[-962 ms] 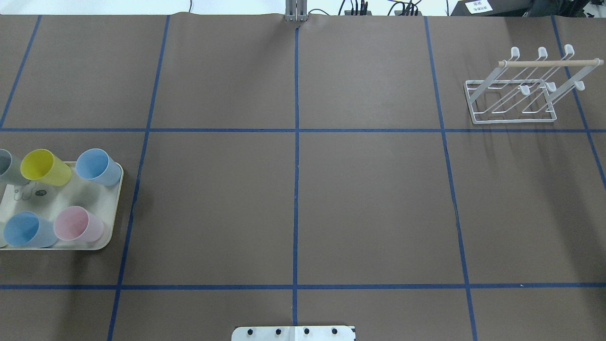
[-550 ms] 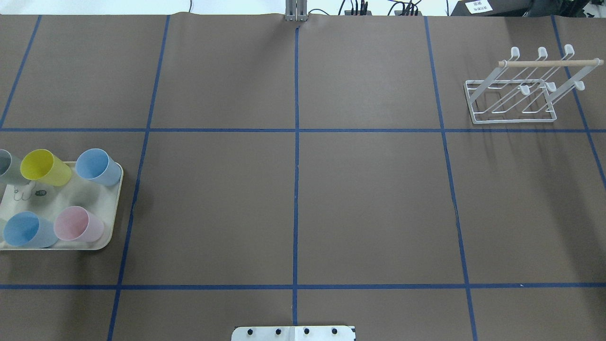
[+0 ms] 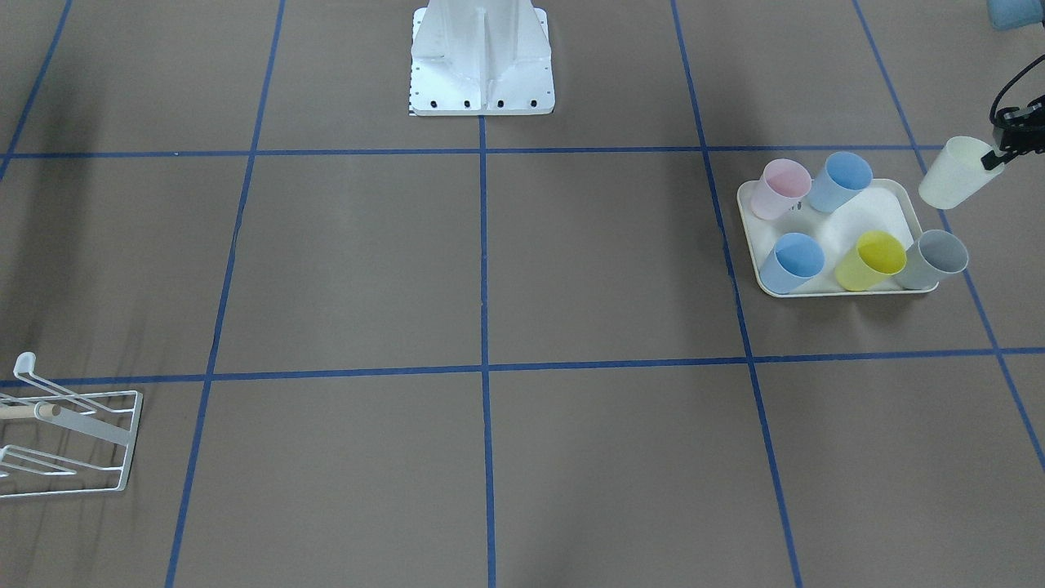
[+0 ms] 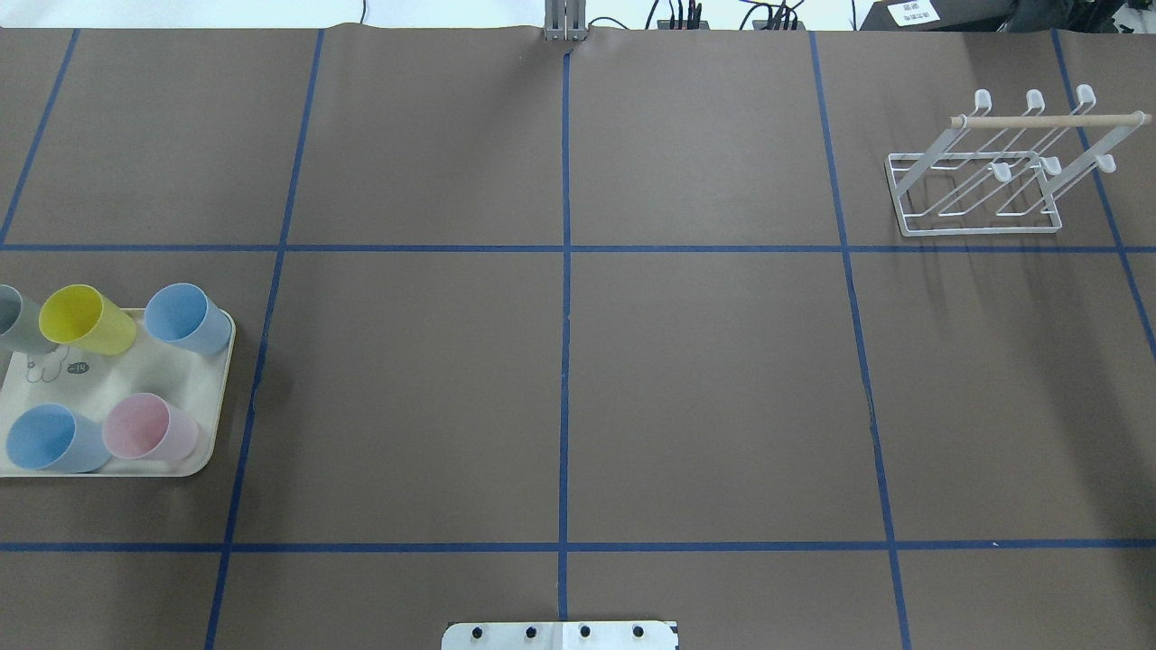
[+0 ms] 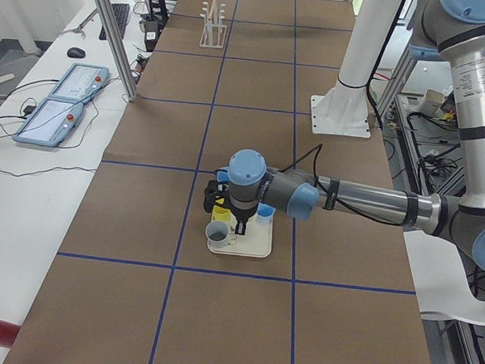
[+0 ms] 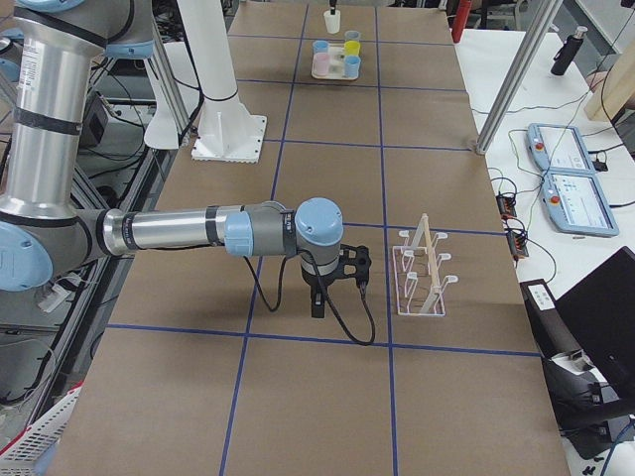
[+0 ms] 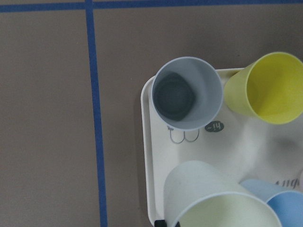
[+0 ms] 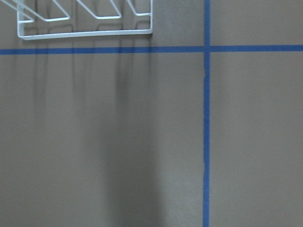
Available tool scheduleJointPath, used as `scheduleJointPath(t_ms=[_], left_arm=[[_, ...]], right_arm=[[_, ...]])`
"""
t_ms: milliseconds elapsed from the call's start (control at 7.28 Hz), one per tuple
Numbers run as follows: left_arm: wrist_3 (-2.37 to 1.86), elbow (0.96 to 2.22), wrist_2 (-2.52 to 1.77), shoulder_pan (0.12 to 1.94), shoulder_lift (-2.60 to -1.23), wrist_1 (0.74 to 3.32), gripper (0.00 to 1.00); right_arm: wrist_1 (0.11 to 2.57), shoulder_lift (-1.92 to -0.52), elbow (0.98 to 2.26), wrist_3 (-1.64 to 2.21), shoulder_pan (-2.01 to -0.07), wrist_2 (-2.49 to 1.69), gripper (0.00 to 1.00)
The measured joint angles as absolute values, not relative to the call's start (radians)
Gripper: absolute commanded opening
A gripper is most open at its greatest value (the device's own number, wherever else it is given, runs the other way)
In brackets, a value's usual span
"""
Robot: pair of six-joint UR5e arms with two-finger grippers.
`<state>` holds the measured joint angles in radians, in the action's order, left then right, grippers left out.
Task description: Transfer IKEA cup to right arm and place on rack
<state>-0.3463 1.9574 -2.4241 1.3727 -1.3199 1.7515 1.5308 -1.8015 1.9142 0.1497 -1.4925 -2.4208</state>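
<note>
Front view: we find the left gripper [image 3: 994,155] closed on the rim of the cream cup [image 3: 951,173], which is held tilted beside the tray [image 3: 869,214].
Overhead: the rack [image 4: 980,231] stands at far right.
Right side view: the right gripper [image 6: 317,297] hangs near the rack; we cannot tell how its jaws stand.

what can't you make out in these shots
left tool, front-facing view: mostly cut off by the right edge; only its tip on the cream cup shows.
right tool, right-side view: too small to tell open or shut.
rack, front-facing view: cut by the left edge.
grey cup, overhead: cut by the left edge.
</note>
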Motion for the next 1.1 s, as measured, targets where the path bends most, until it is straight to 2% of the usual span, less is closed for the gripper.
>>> scheduleJointPath(t_ms=[275,412,550,687,962,1099], left_arm=[[-0.573,2.017,-2.467,1.348,-1.451,1.707,0.0],[-0.706,2.026,-2.511,1.316,-1.528,1.705,0.0],[-0.846,2.032,-2.549,1.274,-1.609,1.708,0.0],[-0.996,2.039,-2.568,1.222,-1.685,1.726,0.0],[-1.369,2.038,-2.574,1.113,-1.813,1.885,0.0],[-1.565,2.034,-2.568,1.073,-1.862,1.999,0.0]], right_arm=[[1.403,-1.77,1.907,0.261,-1.426,-2.461,0.99],[1.37,-1.73,1.901,0.336,-1.395,-2.487,0.93],[1.354,-1.685,1.898,0.392,-1.364,-2.501,0.92],[1.34,-1.634,1.897,0.454,-1.336,-2.507,0.98],[1.234,-1.549,1.9,0.691,-1.277,-2.511,0.98],[1.103,-1.526,1.898,0.869,-1.237,-2.509,0.99]])
